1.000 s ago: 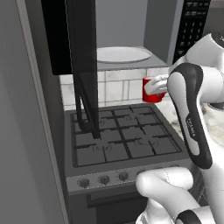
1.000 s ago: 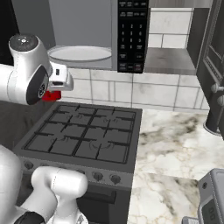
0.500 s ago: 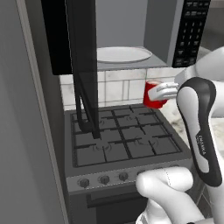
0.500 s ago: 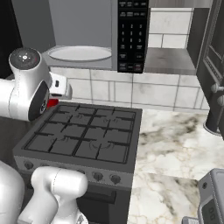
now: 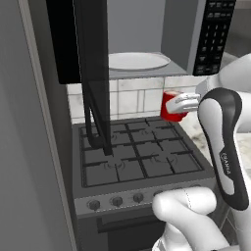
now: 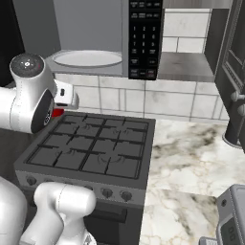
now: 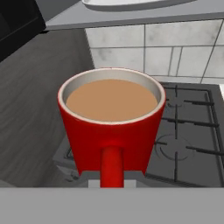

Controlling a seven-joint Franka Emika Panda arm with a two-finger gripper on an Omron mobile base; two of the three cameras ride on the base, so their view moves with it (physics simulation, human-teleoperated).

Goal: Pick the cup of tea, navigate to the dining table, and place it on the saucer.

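The cup of tea [image 5: 171, 106] is a red mug with brown liquid, held in the air in front of the stove. My gripper [image 5: 182, 104] is shut on its handle side. In the hand view the cup of tea [image 7: 112, 118] sits upright and close, its handle facing the camera, with my gripper [image 7: 112, 178] clamped at the handle's base. From the right base view just a sliver of the cup of tea [image 6: 57, 113] peeks out behind my arm, below the white hand of the gripper [image 6: 66, 98]. The dining table and the saucer are out of view.
A black gas stove [image 5: 139, 157] lies beyond the cup, lower down. Above it is an open microwave holding a large white plate [image 5: 137, 61], its dark door [image 5: 93, 73] swung out at the left. A marble worktop [image 6: 191, 158] runs right of the stove, with a grey appliance [image 6: 234, 215] at its near corner.
The arm's elbow has swung outward toward the edge of both base views, and the held cup has sunk slightly in front of the stove. The grip has not changed.
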